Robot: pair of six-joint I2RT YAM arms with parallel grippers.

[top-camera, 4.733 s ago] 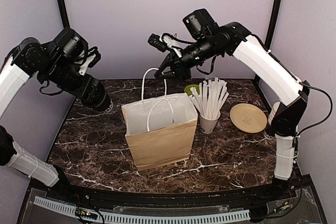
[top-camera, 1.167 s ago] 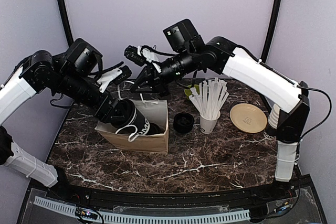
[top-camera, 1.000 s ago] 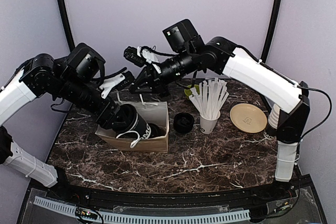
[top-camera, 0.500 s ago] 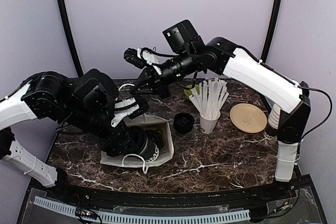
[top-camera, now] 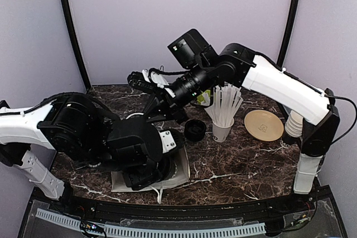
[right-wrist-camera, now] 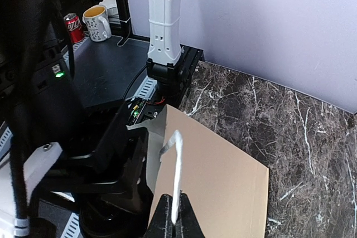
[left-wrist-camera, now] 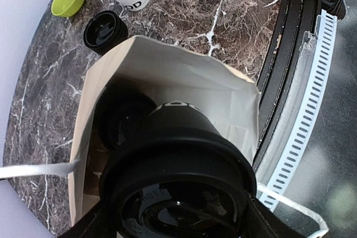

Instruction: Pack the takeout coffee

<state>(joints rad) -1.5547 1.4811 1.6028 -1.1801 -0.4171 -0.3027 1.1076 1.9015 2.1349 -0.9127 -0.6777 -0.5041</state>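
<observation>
My left gripper (left-wrist-camera: pixel 178 218) is shut on a takeout coffee (left-wrist-camera: pixel 177 154), a black paper cup with a black lid. It holds the cup inside the mouth of the brown paper bag (left-wrist-camera: pixel 184 79). A second dark cup (left-wrist-camera: pixel 121 120) lies deeper in the bag. In the top view my left arm (top-camera: pixel 134 146) covers most of the bag (top-camera: pixel 179 172) near the table's front. My right gripper (right-wrist-camera: pixel 173 211) is shut on the bag's white handle (right-wrist-camera: pixel 178 165) and holds it up above the bag's brown side (right-wrist-camera: pixel 223 188). It also shows in the top view (top-camera: pixel 159 110).
A stack of black lids (top-camera: pixel 195 129) stands right of the bag, then a white cup of straws (top-camera: pixel 223 126) and a tan plate (top-camera: pixel 263 125). A green bowl (top-camera: pixel 203 97) sits behind. Nested cups (top-camera: pixel 292 124) stand at the far right. The table's front rail (left-wrist-camera: pixel 295 82) is close to the bag.
My left arm has swung down and toward the front edge with the cup, pushing it into the bag, which slid nearer and tipped. My right gripper came lower and nearer, still holding the handle.
</observation>
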